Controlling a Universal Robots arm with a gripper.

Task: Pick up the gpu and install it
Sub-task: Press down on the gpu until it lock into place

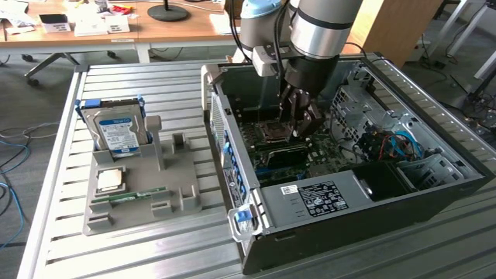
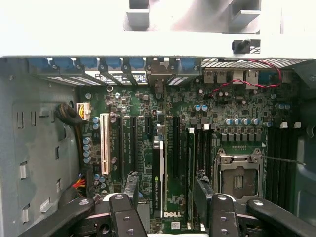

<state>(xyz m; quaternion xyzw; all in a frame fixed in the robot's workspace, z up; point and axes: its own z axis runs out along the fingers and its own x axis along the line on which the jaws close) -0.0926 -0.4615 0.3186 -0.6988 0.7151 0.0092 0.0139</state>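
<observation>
My end effector [image 2: 167, 185] is down inside the computer case [image 1: 434, 192], upper middle of the exterior view, hanging just over the motherboard [image 2: 133, 106]. The jaws are spread wide and gripping nothing. In the wrist view the graphics card [image 2: 158, 173] shows edge-on between my two fingertips [image 2: 132, 183], standing upright in one of the long slots, with a gap on each side, so I'm straddling it rather than holding it.

Honestly, from this angle I can't tell if it's pushed all the way down. The bottom edge and the slot latch are hidden by the card itself.

What worries me:
- If it's only half seated, one end could sit high and the contacts won't mate.
- My fingertips are close to the card. Any sideways drift would clip its top edge and lever it in the slot.
- The processor socket [image 2: 238, 177] sits near one finger, and I don't want to touch that.

The hard drive [image 1: 116, 131] sits in its grey holder [image 1: 139, 197] on the surface [image 1: 155, 250], at the exterior view's left, well apart from all this.
</observation>
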